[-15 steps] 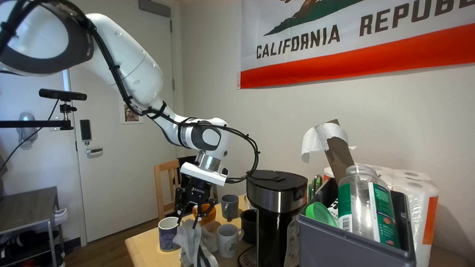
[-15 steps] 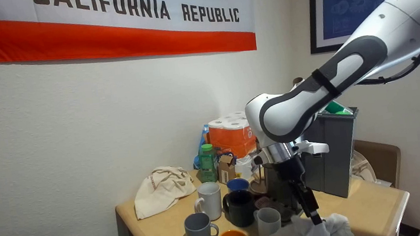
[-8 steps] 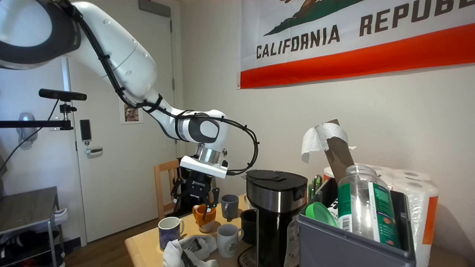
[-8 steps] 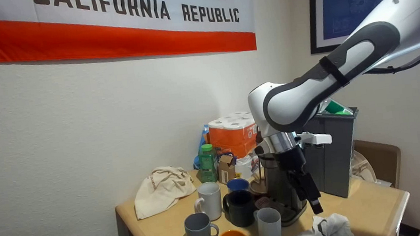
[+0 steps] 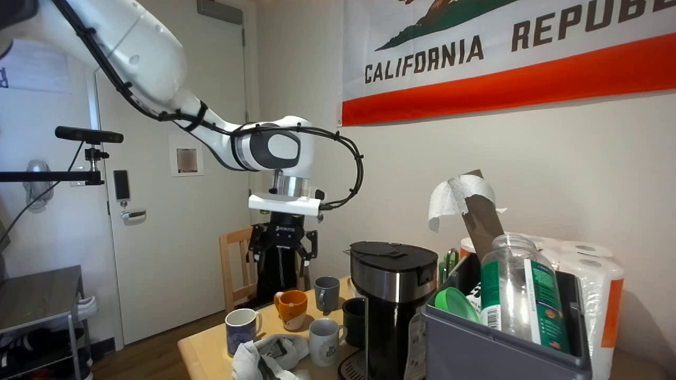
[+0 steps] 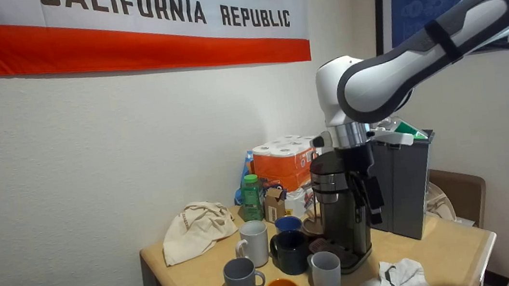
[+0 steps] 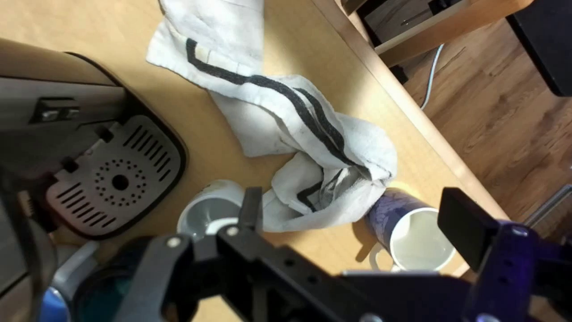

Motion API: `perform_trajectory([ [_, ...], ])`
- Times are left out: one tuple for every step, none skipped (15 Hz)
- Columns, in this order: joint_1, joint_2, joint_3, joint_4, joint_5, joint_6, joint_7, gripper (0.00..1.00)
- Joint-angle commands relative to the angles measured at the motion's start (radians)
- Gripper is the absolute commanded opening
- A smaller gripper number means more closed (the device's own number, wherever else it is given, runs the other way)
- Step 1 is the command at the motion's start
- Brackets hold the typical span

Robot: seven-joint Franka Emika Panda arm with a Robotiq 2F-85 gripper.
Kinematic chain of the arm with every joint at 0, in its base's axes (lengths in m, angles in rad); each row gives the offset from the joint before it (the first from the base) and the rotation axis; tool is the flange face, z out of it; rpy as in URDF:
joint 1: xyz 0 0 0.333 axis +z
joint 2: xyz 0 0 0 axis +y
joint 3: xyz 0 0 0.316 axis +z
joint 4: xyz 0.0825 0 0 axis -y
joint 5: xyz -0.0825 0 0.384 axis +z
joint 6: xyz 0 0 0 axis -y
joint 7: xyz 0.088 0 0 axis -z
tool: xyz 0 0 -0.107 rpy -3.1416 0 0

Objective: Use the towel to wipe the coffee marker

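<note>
A white towel (image 7: pixel 257 129) with dark stripes lies crumpled on the table, in front of the coffee maker; both exterior views catch part of it, the towel (image 5: pixel 245 361) and the towel (image 6: pixel 409 274). The black and silver coffee maker (image 5: pixel 393 327), the task's coffee marker, stands upright; its perforated drip tray (image 7: pixel 134 165) shows in the wrist view. My gripper (image 5: pixel 282 259) hangs well above the table, pointing down. In the wrist view the gripper (image 7: pixel 355 205) has its fingers wide apart with nothing between them. Part of the coffee maker (image 6: pixel 332 201) is behind the gripper in an exterior view.
Several mugs crowd round the coffee maker: a purple patterned mug (image 7: pixel 386 210) touching or close to the towel, an orange mug (image 5: pixel 292 309), a white mug (image 5: pixel 323 343), a grey mug (image 6: pixel 241 283). A grey bin (image 6: pixel 398 183) stands beside the machine. Toilet rolls (image 6: pixel 281 161) are behind.
The fingers have spread and let go of the towel, which has dropped onto the table. The arm has risen, lifting the gripper well above the mugs.
</note>
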Motion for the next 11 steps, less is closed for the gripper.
perform_trajectory([
  [0.004,-0.155,-0.039,-0.098,0.019,0.066,0.091,1.00],
  [0.004,-0.189,-0.050,-0.109,0.016,0.073,0.117,1.00],
  [0.004,-0.219,-0.061,-0.124,0.007,0.091,0.152,1.00],
  [0.006,-0.248,-0.071,-0.132,-0.002,0.102,0.186,1.00],
  [0.007,-0.271,-0.080,-0.139,-0.014,0.117,0.223,1.00],
  [0.008,-0.289,-0.086,-0.142,-0.029,0.128,0.252,1.00],
  [0.009,-0.302,-0.092,-0.146,-0.044,0.134,0.275,1.00],
  [0.010,-0.307,-0.093,-0.141,-0.063,0.135,0.301,1.00],
  [0.011,-0.314,-0.094,-0.141,-0.078,0.137,0.324,1.00],
  [0.012,-0.313,-0.093,-0.137,-0.094,0.136,0.341,1.00],
  [0.012,-0.310,-0.092,-0.133,-0.113,0.135,0.358,1.00],
])
